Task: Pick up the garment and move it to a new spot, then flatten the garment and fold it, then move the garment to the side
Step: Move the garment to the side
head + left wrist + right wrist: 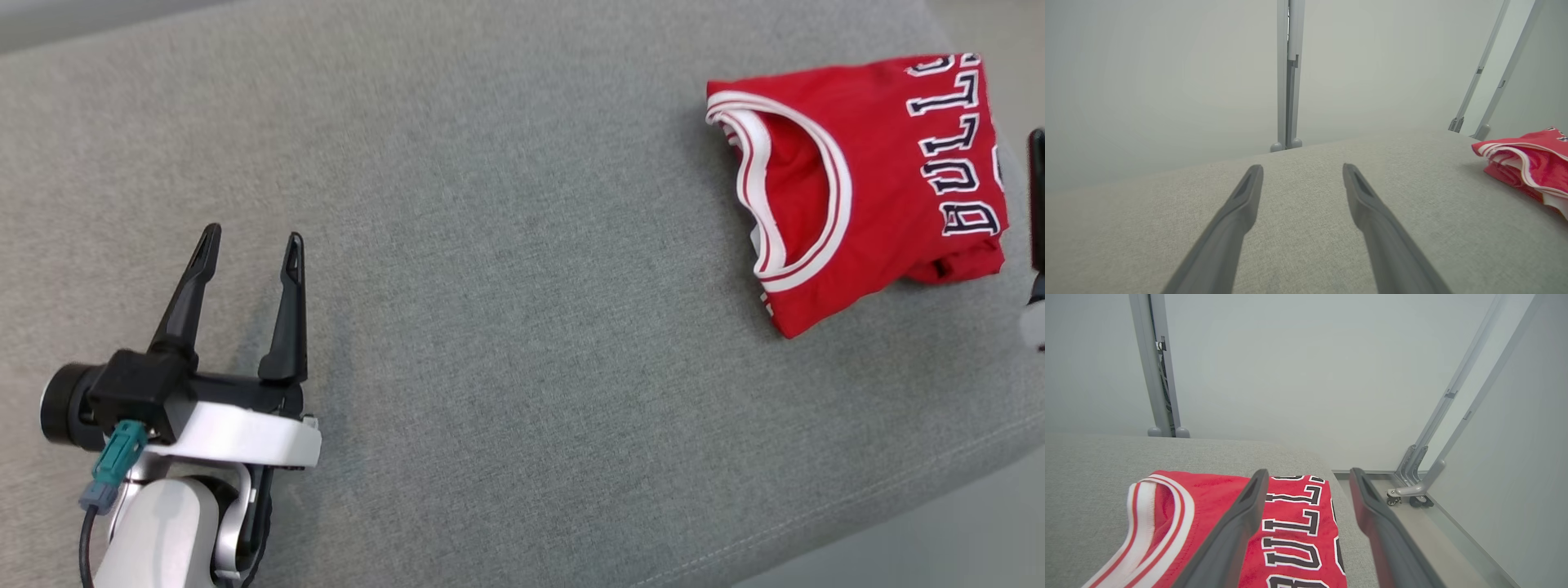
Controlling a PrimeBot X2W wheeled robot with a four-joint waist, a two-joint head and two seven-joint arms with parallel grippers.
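Both the left tool (254, 234) and right tool (1308, 472) are spread wide; the limp, light jersey (886, 192) is best pinched along a fold.

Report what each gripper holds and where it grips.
Nothing is held. The left gripper stands open over the grey cushion; the right gripper hangs open above the red jersey, jaws apart.

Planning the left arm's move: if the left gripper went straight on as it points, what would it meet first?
Probably the grey cushion itself; the left gripper points low across it. The red Bulls jersey lies off to its right, out of line. Depth unclear.
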